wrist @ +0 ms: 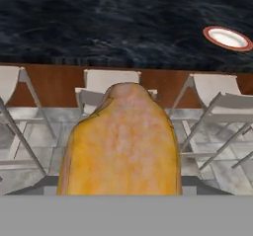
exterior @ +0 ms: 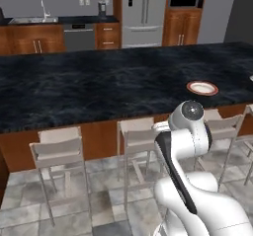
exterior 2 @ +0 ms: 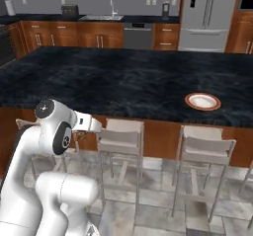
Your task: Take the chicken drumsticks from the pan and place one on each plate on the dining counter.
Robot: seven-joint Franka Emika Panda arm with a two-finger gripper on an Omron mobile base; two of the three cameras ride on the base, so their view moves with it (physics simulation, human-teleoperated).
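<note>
Golden-tan drumstick (wrist: 121, 143) sits in our gripper (wrist: 121, 188), apparently held around its thick end; light, stiff, greasy. Orange-rimmed plate (wrist: 228, 38) waits far right on the bench (wrist: 99, 22).

Pale chairs (exterior 2: 121, 136), grey tiled floor (exterior 2: 148, 215)

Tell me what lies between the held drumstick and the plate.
Hand view: pale chairs and bare counter separate the drumstick from the plate.
</note>
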